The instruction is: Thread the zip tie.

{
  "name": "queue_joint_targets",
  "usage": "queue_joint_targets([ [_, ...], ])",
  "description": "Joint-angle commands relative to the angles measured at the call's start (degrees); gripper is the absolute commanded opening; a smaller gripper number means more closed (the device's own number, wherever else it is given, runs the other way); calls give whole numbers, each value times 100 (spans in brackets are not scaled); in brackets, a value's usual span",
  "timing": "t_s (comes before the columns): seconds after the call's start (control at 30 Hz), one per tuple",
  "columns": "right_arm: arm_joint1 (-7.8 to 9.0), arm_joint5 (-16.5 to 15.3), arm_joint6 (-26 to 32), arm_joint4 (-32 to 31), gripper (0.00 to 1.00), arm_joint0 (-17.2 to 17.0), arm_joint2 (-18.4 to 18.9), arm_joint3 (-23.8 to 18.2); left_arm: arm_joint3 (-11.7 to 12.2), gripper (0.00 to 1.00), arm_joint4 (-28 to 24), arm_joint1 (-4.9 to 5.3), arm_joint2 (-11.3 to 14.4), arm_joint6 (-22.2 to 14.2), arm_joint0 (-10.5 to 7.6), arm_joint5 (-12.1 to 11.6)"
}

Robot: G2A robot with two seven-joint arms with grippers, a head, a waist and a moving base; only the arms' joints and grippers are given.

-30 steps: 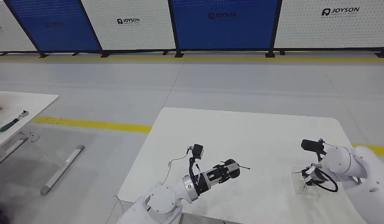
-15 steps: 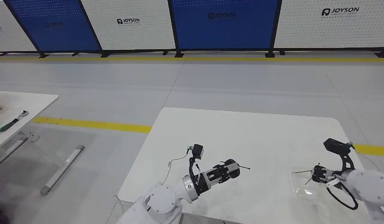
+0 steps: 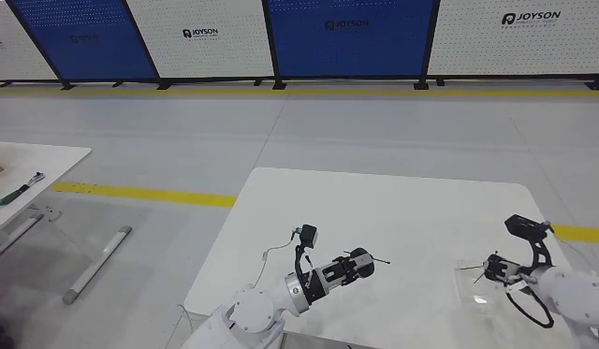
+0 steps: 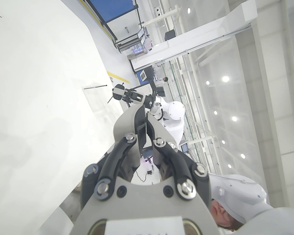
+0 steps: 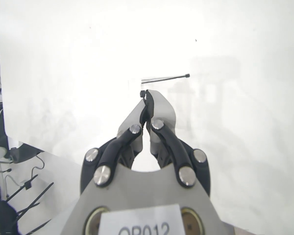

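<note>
Right gripper: the right gripper (image 5: 146,97) hangs above the table's (image 3: 393,209) near right corner, jaws pressed together on a held zip tie (image 5: 142,93). The tie's small square head pokes out at the fingertips, and from the left wrist view its thin ends stick out on either side of the right gripper (image 4: 117,93).
Left gripper: the left gripper (image 4: 142,110) is held high near the near edge, toward the middle, with its jaws closed. In the top view a thin dark strip (image 3: 381,259) juts past the left gripper (image 3: 365,261), probably another tie pinched there.
Loose tie: a loose zip tie (image 5: 165,78) lies flat at the far edge of a clear plate (image 3: 473,298) near that right corner, just beyond the right fingertips and apart from them.
Spares: spare zip ties (image 5: 27,196) lie off the table's edge.
Change: a second ago the right arm was bent down over the clear plate. By half a second ago it had swung out toward the right edge and lifted, and since then it has barely shifted. The left arm has not moved.
Meaning: the pick from the plate looks finished, with one tie raised clear of the surface. Threading itself is not yet begun, and the two grippers are well apart. Judging from this, the next step is bringing tail and head together, which calls for fine alignment of a very thin, flexible strip.
</note>
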Motion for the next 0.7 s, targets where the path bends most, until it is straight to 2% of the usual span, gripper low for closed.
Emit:
queue_joint_targets([
  [0.0,-2,-121,-331,306,0,-167,222,-108,0,0,0,0,0,0,0,0],
  [0.17,-9,-410,-1121,925,0,-944,825,-782,0,0,0,0,0,0,0,0],
  [0.23,-10,-590,-1228,1135,0,-1215,992,-939,0,0,0,0,0,0,0,0],
  [0.3,-7,-925,-1016,1417,0,-1432,1040,-1018,0,0,0,0,0,0,0,0],
  [0.37,-3,-1060,-909,1495,0,-1471,1065,-948,0,0,0,0,0,0,0,0],
  [0.67,-3,-1060,-909,1495,0,-1471,1065,-948,0,0,0,0,0,0,0,0],
])
